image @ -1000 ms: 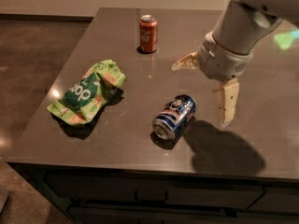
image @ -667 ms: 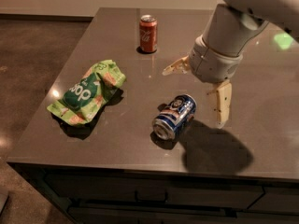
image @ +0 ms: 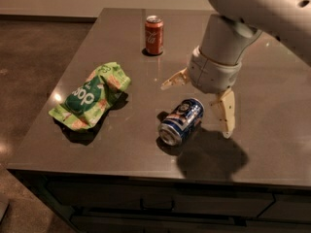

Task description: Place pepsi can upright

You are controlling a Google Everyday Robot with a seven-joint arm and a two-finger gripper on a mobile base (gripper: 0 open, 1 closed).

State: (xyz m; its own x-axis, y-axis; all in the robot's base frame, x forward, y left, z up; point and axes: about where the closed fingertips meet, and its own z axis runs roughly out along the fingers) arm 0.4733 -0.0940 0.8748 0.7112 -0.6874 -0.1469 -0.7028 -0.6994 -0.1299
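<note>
The pepsi can (image: 181,121) is dark blue with white and red markings. It lies on its side near the front middle of the dark table (image: 121,144), its silver end toward the front. My gripper (image: 197,106) hangs just above and slightly behind the can, open and empty. One finger (image: 224,111) points down to the can's right. The other finger (image: 174,79) sticks out to the can's upper left. The fingers do not touch the can.
A red cola can (image: 154,34) stands upright at the back of the table. A crumpled green chip bag (image: 91,95) lies at the left. The table's front edge is close below the pepsi can. The floor drops off at left.
My gripper has moved left and slightly down, from right of the pepsi can to just above it. The can, the red can and the bag have not moved.
</note>
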